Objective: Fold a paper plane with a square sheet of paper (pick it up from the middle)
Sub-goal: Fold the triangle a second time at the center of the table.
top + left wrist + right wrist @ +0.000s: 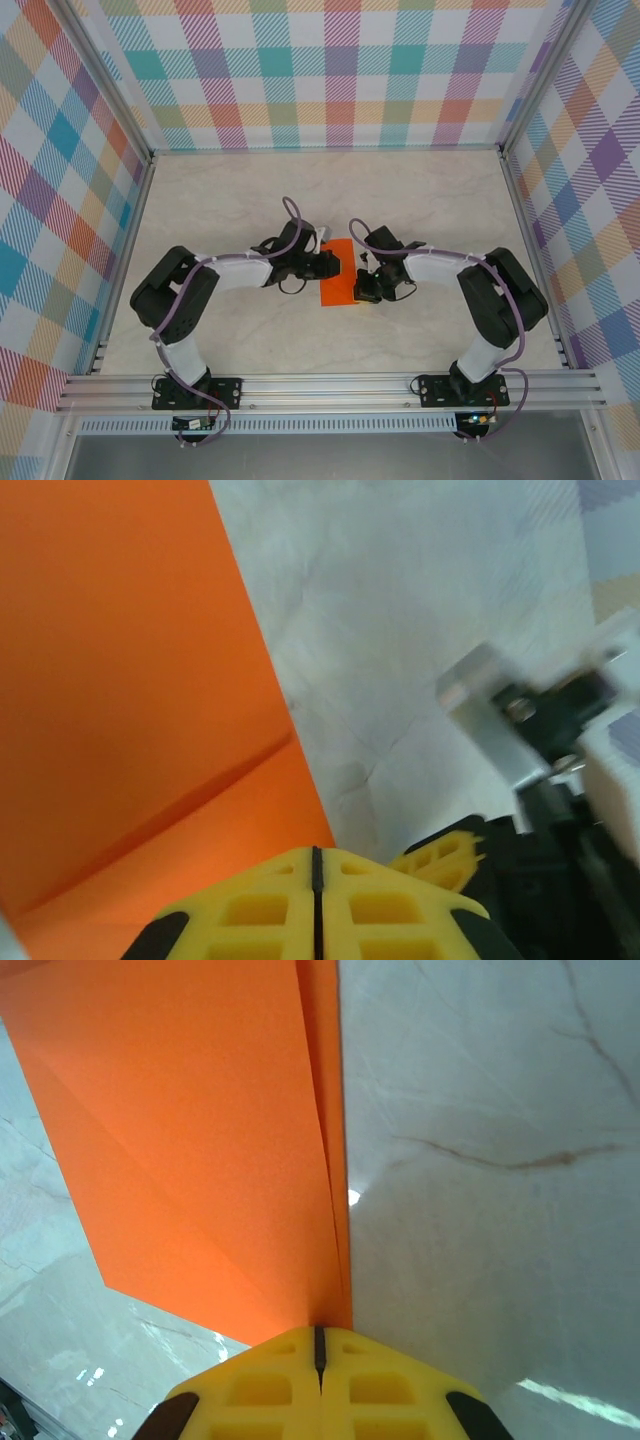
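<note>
Right hand [320,1345] pinches the orange paper's [200,1130] folded edge (left hand [316,865] pressed together alongside).

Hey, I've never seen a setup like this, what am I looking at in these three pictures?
These are two robot arms bolted at the near edge of a pale marble-look table, inside checked walls. One picture looks down from above; the other two come from cameras on each wrist, whose yellow fingers show at the bottom. Between the arms lies a partly folded orange sheet of paper. The left gripper is shut at the paper's edge. The right gripper is shut on its folded edge.
</note>
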`<action>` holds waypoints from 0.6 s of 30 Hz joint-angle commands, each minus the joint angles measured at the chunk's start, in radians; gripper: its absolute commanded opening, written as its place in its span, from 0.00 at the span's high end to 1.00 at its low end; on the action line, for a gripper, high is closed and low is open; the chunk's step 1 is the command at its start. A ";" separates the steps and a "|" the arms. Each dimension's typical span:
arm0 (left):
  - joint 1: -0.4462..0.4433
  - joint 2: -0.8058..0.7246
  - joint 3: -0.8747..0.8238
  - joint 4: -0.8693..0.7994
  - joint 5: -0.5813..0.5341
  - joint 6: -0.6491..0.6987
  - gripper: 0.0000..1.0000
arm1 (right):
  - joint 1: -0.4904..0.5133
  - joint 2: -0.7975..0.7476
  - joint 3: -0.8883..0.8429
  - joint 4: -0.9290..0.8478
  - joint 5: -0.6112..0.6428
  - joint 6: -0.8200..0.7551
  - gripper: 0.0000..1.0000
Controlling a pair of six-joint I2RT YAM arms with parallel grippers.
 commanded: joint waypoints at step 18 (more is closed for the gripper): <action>-0.006 0.101 0.040 -0.094 -0.054 -0.016 0.99 | -0.156 0.027 0.146 0.108 -0.132 -0.070 0.58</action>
